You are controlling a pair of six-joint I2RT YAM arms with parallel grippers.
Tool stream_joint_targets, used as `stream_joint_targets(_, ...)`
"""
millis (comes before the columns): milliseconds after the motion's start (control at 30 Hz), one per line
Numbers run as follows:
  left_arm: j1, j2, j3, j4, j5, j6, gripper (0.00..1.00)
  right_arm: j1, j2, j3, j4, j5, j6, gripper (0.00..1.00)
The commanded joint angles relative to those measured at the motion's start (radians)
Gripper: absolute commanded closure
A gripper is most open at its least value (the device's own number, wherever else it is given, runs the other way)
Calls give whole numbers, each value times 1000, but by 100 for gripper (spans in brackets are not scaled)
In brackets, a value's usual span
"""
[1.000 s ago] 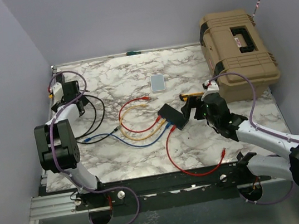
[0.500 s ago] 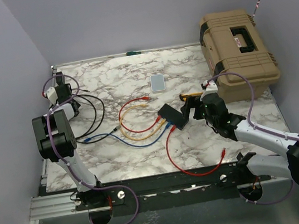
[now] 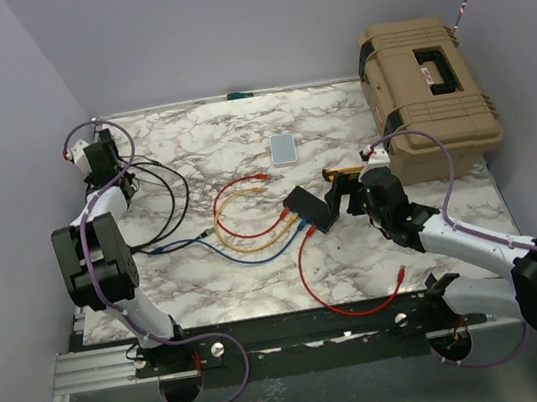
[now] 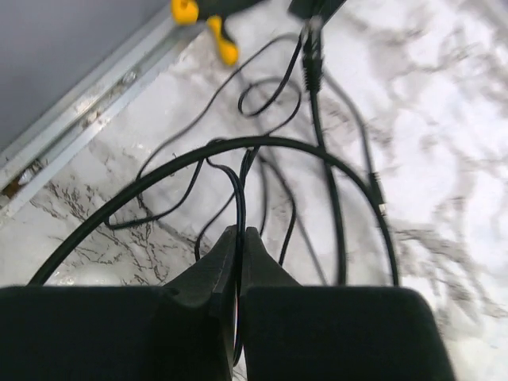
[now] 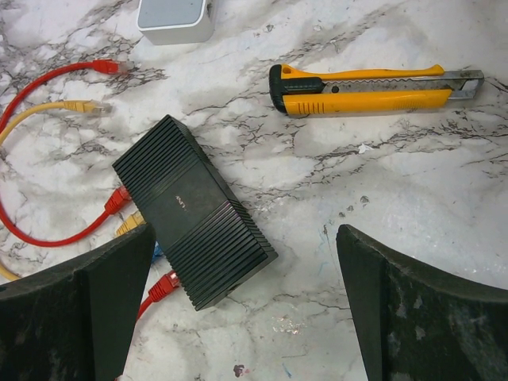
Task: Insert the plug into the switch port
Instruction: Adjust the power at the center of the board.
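A robot lab cell: plain grey walls [image 3: 222,26] around a marble-patterned table [image 3: 208,134], tan tool case [image 3: 423,87].

Left wrist: yellow thing [image 4: 225,51] and black block [image 4: 317,6] cut by top edge, can't identify either. The black cable [image 4: 241,190] drops between closed fingers of left gripper [image 4: 240,242], lower run hidden. Right side of bench [image 4: 452,119] blurred. Right wrist: grey-white box [image 5: 175,20] cropped at top; switch [image 5: 194,210] socket openings face away, unseen; red cable [image 5: 48,79] leaves left edge. Top view: left gripper jaws too small to read.
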State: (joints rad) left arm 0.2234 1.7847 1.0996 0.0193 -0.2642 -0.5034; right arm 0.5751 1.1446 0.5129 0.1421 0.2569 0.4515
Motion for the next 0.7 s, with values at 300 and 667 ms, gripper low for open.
stream_joint_targets(300, -80, -432, -65, 82, 48, 108, 98, 6, 6, -8, 27, 29, -5, 0)
stream_joint_targets(667, -214, -657, 35, 41, 53, 163, 98, 5, 32, -4, 37, 25, -2, 0)
